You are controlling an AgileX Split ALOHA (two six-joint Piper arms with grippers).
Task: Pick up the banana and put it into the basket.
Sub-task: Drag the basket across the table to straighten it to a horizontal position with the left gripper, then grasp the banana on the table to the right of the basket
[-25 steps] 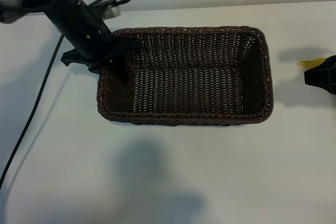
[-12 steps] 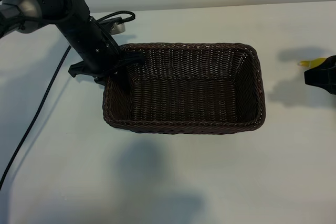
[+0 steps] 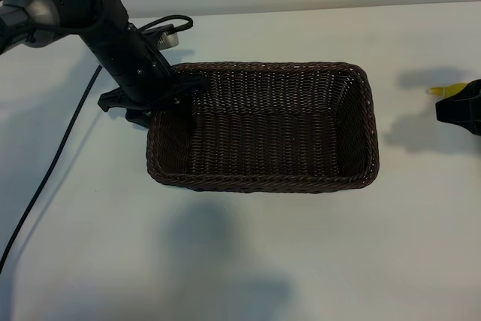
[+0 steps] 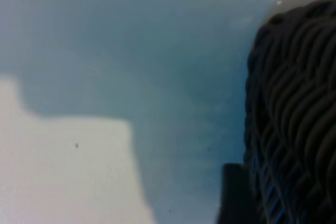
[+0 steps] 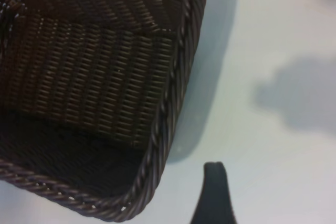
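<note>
The dark brown woven basket (image 3: 263, 183) sits mid-table with nothing inside. My left gripper (image 3: 167, 99) is at its left rim, open, one finger inside the wall and one outside. The left wrist view shows the basket's weave (image 4: 294, 103) close beside one dark finger (image 4: 233, 195). My right gripper (image 3: 442, 109) waits at the table's far right edge, open, clear of the basket. One of its fingers (image 5: 214, 192) shows over bare table next to the basket's corner (image 5: 178, 77). A small yellow tip (image 3: 445, 90) shows beside that gripper; I cannot tell whether it is the banana.
A black cable (image 3: 52, 163) trails from the left arm across the table's left side to the picture's left edge. The white tabletop (image 3: 248, 261) lies open in front of the basket and between the basket and the right gripper.
The basket has shifted toward the front with the left arm and settled. Since then the left gripper's fingers have spread apart at the rim. The right arm has stayed still.
</note>
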